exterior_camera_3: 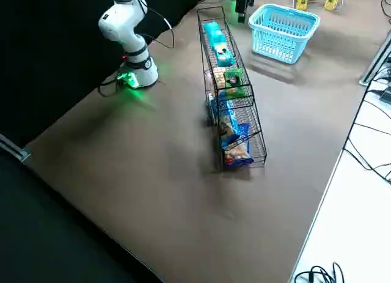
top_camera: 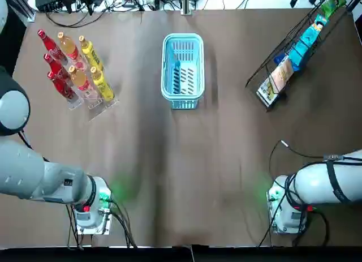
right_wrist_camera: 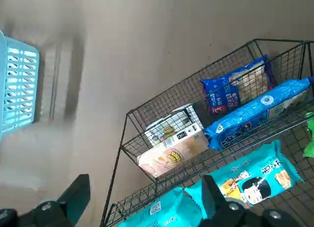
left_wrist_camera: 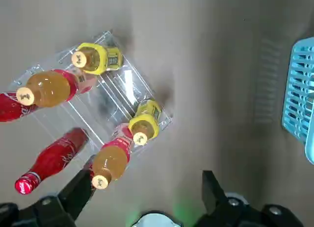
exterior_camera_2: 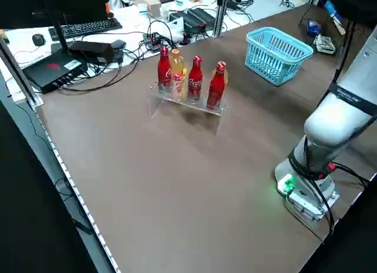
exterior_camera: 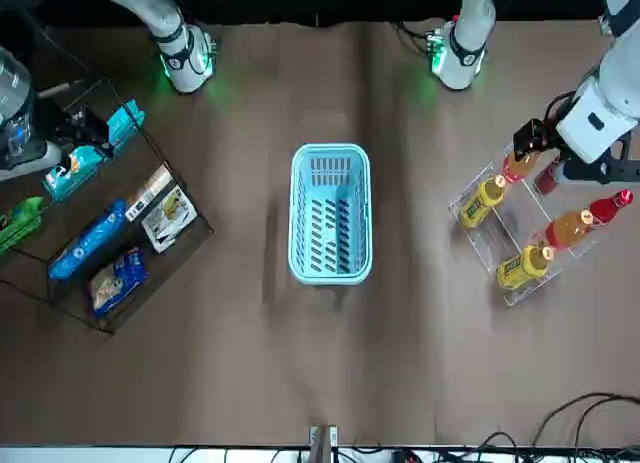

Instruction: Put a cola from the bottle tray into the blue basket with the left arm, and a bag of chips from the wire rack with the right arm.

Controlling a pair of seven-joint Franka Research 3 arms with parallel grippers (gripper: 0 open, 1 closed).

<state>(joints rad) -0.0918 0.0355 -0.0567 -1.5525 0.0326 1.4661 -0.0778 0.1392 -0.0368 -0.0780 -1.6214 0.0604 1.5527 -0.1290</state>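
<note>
Three red cola bottles (top_camera: 55, 64) stand in the clear bottle tray (top_camera: 93, 110) at the far left, beside orange and yellow bottles. My left gripper (left_wrist_camera: 144, 192) hangs open above that tray, empty, with one cola (left_wrist_camera: 49, 161) below near one finger. The blue basket (top_camera: 182, 38) sits empty at the far middle. The wire rack (top_camera: 283, 52) at the far right holds several snack bags, among them a blue chips bag (right_wrist_camera: 230, 92). My right gripper (right_wrist_camera: 144, 197) is open and empty, high above the rack.
Orange bottles (left_wrist_camera: 46, 87) and yellow bottles (left_wrist_camera: 144, 124) share the tray with the colas. A white and orange box (right_wrist_camera: 171, 148) and teal packs (right_wrist_camera: 245, 178) lie in the rack. Cables and a keyboard (exterior_camera_2: 82, 28) lie beyond the table's far edge.
</note>
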